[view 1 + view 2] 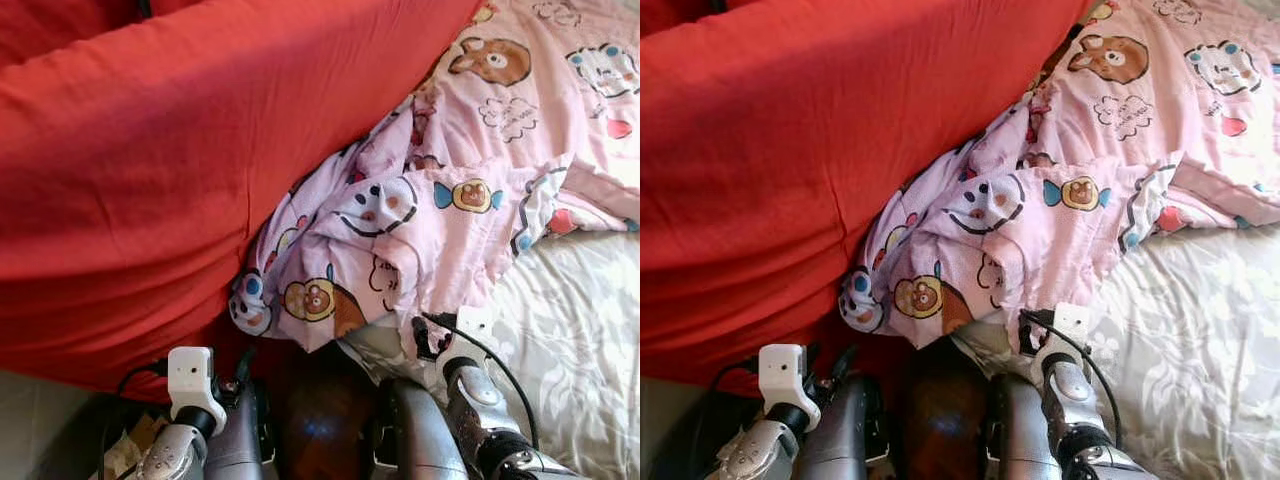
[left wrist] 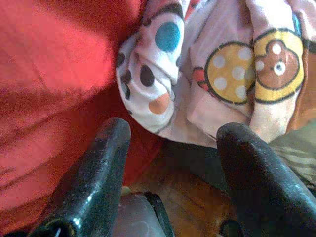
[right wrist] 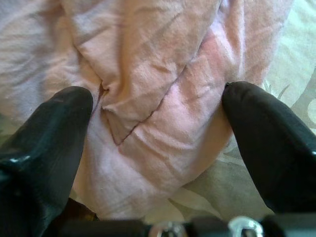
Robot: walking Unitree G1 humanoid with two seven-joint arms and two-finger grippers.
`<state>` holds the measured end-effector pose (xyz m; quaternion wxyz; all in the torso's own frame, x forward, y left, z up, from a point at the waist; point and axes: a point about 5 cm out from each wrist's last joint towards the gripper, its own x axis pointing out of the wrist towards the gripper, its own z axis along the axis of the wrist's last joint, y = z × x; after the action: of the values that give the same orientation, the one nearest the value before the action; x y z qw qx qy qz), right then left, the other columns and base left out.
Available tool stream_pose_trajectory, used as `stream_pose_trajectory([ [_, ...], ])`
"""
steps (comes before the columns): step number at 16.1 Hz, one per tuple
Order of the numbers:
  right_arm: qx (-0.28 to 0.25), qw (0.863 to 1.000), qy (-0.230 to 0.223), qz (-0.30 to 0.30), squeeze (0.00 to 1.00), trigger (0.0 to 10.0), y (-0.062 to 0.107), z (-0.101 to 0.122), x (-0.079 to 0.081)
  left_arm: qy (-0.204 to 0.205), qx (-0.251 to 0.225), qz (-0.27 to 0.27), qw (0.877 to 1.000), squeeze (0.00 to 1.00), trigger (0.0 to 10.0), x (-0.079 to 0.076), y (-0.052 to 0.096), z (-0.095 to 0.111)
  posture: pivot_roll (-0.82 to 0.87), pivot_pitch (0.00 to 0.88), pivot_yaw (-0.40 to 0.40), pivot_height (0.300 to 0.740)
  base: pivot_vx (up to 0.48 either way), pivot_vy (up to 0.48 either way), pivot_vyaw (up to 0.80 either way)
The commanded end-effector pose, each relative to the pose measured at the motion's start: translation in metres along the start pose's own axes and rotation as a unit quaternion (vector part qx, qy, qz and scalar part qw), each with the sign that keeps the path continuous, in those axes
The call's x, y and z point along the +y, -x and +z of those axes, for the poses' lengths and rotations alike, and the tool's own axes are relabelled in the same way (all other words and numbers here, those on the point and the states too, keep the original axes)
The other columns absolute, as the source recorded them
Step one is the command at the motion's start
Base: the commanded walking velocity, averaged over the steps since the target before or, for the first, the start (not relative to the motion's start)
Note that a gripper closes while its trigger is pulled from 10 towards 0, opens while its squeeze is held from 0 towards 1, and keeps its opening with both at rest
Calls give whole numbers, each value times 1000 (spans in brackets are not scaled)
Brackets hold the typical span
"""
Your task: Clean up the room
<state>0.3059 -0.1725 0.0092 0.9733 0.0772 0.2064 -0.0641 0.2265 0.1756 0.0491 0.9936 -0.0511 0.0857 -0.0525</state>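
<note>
1. One pink quilt (image 1: 480, 190) printed with cartoon bears and candies lies crumpled on the bed. Its long axis runs on a diagonal from the far right corner of the head views down to a bunched end near the robot, at the foot of the red cushion.
2. The quilt is soft, thin cotton, heavily creased; its underside in the right wrist view is plain pale pink with stitched seams.
3. One large red cushion (image 1: 170, 170), smooth and rounded, covers the left half of the scene; the quilt's near end is tucked against and partly under its edge.
4. One pale bedsheet (image 1: 580, 340) with a faint grey leaf pattern lies under the quilt on the right.
5. The left gripper (image 2: 170, 143) has its two black fingers spread apart, at the quilt's spotted corner, next to the cushion.
6. The right gripper (image 3: 158, 123) has its jaws wide apart, with a fold of quilt between the fingers, over the sheet.
</note>
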Motion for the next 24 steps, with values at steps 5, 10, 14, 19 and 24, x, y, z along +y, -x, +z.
stream_pose_trajectory([
  [5,51,999,17,-8,0,10000,3,-17,2,7,25,6,1000,0,10000,-2,12,-7,95,375,-27,607,0,0,0],
  [10,55,998,8,17,0,0,6,-22,9,8,32,7,999,0,10000,-2,17,-9,93,383,-30,607,0,0,0],
  [14,59,998,20,19,0,0,5,-21,10,10,34,6,999,0,10000,-5,16,-8,92,381,-33,607,0,0,0],
  [19,60,998,27,22,0,0,5,-21,10,10,33,11,999,0,10000,-5,14,-8,92,372,-37,607,0,0,0],
  [24,54,997,41,28,0,0,4,-19,11,7,29,16,999,0,10000,-2,4,-7,88,335,-38,607,0,0,0],
])
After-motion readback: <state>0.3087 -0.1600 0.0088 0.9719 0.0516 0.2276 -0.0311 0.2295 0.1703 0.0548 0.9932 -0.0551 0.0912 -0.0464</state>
